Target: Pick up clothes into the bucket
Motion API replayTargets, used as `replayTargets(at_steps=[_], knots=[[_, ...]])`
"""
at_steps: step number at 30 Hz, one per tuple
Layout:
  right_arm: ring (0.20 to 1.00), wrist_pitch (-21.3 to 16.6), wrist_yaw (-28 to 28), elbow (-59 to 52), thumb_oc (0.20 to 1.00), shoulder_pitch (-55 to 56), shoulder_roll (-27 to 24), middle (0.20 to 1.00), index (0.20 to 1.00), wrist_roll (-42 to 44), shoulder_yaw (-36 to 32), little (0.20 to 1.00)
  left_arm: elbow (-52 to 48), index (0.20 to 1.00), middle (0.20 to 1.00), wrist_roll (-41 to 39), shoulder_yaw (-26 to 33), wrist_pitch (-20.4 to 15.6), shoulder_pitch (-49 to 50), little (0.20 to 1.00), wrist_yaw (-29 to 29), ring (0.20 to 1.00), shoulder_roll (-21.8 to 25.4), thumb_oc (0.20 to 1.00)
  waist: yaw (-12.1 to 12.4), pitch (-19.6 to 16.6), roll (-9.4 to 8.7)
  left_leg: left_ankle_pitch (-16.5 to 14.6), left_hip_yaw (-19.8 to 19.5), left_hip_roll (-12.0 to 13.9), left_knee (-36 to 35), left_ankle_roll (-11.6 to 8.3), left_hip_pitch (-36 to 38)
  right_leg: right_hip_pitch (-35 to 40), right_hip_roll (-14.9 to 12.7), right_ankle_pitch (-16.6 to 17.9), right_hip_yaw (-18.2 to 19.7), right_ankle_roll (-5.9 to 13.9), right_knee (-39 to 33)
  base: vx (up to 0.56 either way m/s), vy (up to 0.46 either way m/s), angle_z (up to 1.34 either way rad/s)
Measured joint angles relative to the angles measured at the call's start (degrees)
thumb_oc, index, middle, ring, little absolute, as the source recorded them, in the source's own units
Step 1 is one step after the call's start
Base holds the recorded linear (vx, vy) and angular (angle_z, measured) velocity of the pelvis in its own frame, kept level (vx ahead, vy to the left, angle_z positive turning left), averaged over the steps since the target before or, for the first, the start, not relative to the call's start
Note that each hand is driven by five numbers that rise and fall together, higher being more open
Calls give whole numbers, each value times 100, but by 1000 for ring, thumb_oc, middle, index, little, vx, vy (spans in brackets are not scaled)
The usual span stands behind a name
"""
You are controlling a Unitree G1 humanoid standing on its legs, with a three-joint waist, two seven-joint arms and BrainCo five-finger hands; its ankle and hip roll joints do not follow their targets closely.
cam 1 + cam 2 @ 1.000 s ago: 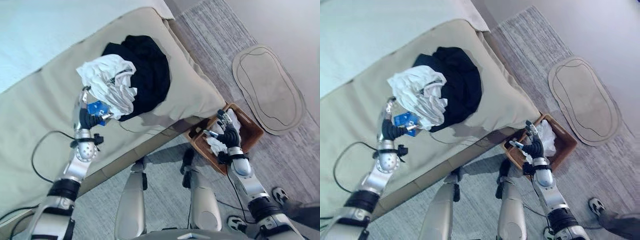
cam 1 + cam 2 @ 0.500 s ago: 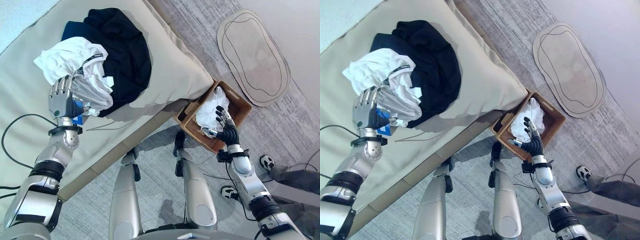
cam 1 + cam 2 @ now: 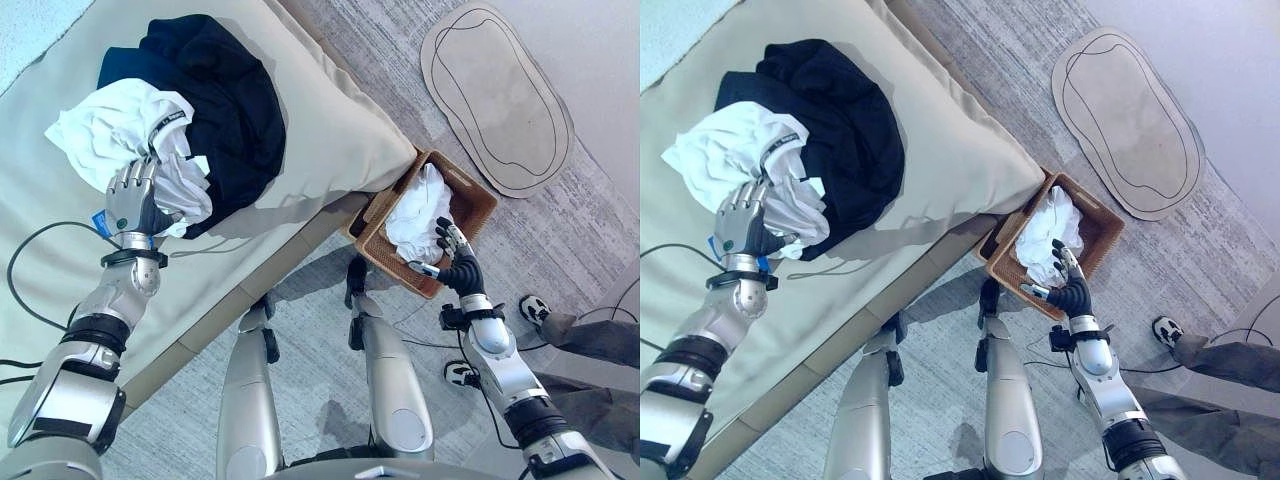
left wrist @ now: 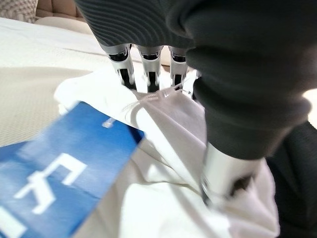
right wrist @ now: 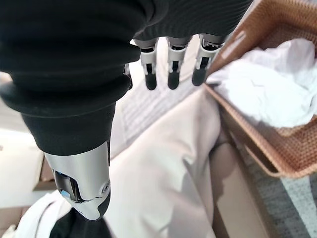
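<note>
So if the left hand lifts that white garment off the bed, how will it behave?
The white garment lies crumpled, so it will probably hang limp. Its blue tag will likely dangle. It overlaps the black clothes, which may drag along.

Woven wicker basket (image 3: 470, 198), crumpled white cloth (image 3: 110, 130), matt beige bedcover (image 3: 330, 130)

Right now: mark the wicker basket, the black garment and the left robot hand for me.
wicker basket (image 3: 484, 200): left eye view, bare woven rim at its far corner.
black garment (image 3: 235, 100): left eye view, middle of the dark heap on the bed.
left robot hand (image 3: 130, 205): left eye view, back of the hand, at the white cloth.
</note>
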Motion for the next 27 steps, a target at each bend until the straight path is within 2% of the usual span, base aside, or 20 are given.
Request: replayTargets(at_steps=[4, 7, 15, 17, 20, 21, 23, 24, 27], knots=[[1000, 0, 82, 0, 1000, 0, 0, 1000, 1000, 0, -75, 1000, 3, 200, 200, 1, 27, 32, -45, 200, -124, 200, 7, 200, -19, -1, 1, 0, 4, -5, 2, 0, 0, -1, -3, 2, 7, -2, 0, 4, -8, -1], [1000, 9, 87, 2, 1000, -9, -7, 1000, 1000, 0, -111, 1000, -329, 200, 200, 19, 303, 17, 287, 200, -183, 200, -41, 200, -5, -12, 30, 0, 7, 10, 4, -1, 56, 54, 8, 17, 10, -21, -3, 27, -32, -1], [1000, 29, 89, 95, 1000, -20, 17, 1000, 1000, -3, -105, 1000, -773, 200, 200, 43, 459, -69, 1042, 200, -303, 200, -357, 200, 265, -39, 116, -8, 5, 5, -219, -11, 858, 804, -14, -4, -33, -39, -124, 56, -15, 1], [1000, 29, 84, 97, 1000, 40, 1, 1000, 1000, -33, -121, 1000, -1066, 200, 200, 41, 512, -83, 1408, 200, -328, 200, -427, 200, 292, -174, 201, -49, 3, 6, -351, -66, 1115, 1051, -15, -51, -74, -44, -212, 103, -22, 3], [1000, 104, 80, 200, 1000, 111, -4, 1000, 1000, -209, -154, 1000, -2008, 200, 200, 31, 1172, -211, 2327, 200, -390, 200, -730, 200, 513, -342, 366, -34, 28, 7, -580, -53, 1620, 1556, 7, -33, -113, -9, -419, 93, -31, 0], [1000, 124, 78, 219, 1000, 186, -5, 1000, 1000, -250, -166, 1000, -2306, 200, 200, 31, 1298, -243, 2550, 200, -403, 200, -767, 200, 498, -391, 381, -31, 38, 4, -656, -54, 1760, 1690, 18, -30, -119, -6, -490, 89, -46, 2], [1000, 163, 85, 244, 1000, 284, -19, 1000, 1000, -361, -225, 1000, -2914, 200, 200, 16, 1531, -353, 3063, 200, -480, 200, -809, 200, 645, -662, 516, -21, 34, 4, -798, -58, 1959, 1915, 32, -28, -184, 4, -642, 64, -51, 6], [1000, 183, 90, 241, 1000, 279, -19, 1000, 1000, -406, -225, 1000, -3259, 200, 200, -26, 1703, -380, 3271, 200, -531, 200, -849, 200, 659, -665, 519, -21, 41, 4, -839, -58, 2070, 2029, 40, -21, -187, 14, -701, 41, -46, 8], [1000, 202, 195, 206, 1000, 370, -90, 1000, 1000, -587, -229, 1000, -4280, 200, 200, -179, 2032, -758, 3665, 200, -719, 200, -906, 200, 792, -910, 572, -16, 27, 20, -922, -49, 2418, 2417, 82, -28, -225, 20, -845, 63, -64, 2]])
